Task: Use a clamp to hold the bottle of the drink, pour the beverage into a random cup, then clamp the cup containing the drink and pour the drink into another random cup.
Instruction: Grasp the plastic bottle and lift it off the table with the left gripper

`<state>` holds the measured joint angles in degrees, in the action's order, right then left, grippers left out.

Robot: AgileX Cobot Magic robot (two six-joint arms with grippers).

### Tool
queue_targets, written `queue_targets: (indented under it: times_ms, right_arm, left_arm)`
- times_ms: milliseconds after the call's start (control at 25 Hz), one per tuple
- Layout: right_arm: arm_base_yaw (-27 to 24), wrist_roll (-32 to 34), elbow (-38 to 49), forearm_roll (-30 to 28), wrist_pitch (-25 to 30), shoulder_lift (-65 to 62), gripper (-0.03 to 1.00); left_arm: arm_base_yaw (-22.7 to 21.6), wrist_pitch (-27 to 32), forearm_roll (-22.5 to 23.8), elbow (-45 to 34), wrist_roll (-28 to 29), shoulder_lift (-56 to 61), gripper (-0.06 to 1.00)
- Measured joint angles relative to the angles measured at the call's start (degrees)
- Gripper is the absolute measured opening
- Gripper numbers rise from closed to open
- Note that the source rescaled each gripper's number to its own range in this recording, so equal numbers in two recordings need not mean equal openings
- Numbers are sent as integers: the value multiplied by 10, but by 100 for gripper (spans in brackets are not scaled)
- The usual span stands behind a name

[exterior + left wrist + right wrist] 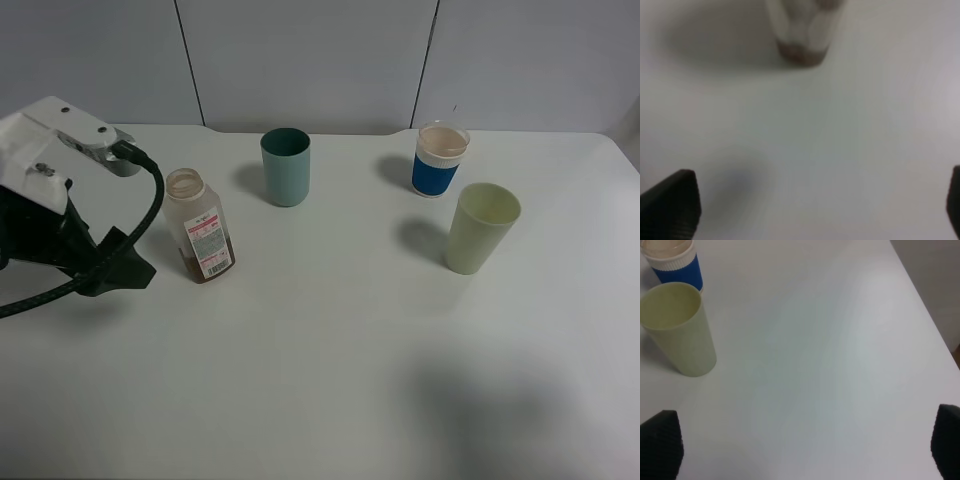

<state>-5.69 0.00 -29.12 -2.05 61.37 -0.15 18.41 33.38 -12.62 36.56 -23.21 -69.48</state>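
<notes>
The bottle of the drink (200, 225) stands uncapped at the left of the table, with brown beverage (207, 268) low inside it. My left arm (60, 230) hangs just left of it. In the left wrist view the bottle (802, 30) is blurred and lies ahead of my open left gripper (812, 210), apart from it. The pale yellow-green cup (482, 228) stands at the right and looks empty inside. The blue-banded cup (440, 160) is behind it. My right gripper (802, 445) is open over bare table, beside the yellow-green cup (677, 327) and blue-banded cup (672, 260).
A dark teal tumbler (286, 167) stands at the back centre, between the bottle and the blue-banded cup. The white table (330, 350) ends at a right edge (935, 335) near my right gripper. A grey panelled wall runs behind the table.
</notes>
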Motion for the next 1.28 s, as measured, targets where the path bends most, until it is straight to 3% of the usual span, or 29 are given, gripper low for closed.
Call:
queue_targets:
  times_ms: [240,280,440,480,800,880,1000,1120,1280]
  right_arm:
    - [0,0,0,0,0,0,99]
    - [0,0,0,0,0,0,99]
    - [0,0,0,0,0,0,99]
    - [0,0,0,0,0,0,99]
    - [0,0,0,0,0,0,99]
    - [0,0,0,0,0,0,99]
    - [0,0,0,0,0,0,99]
    - [0,0,0,0,0,0,99]
    - [0,0,0,0,0,0,99]
  left_arm:
    - [31,-152,4,-64,0,-35,100]
    - [31,-152,4,-64,0,-35,100]
    - [45,-292,5,-125,0,-43,100]
    - [45,-292,5,-125,0,-43,100]
    - [50,-467,6,-198,0,-47,100]
    - [50,-482,11,-204,3,-52,100]
    - [50,-518,38,-214,28,-71,100]
    - [50,-571,90,-216,94,-109,100]
    - [50,-629,121,-216,145,-148,100]
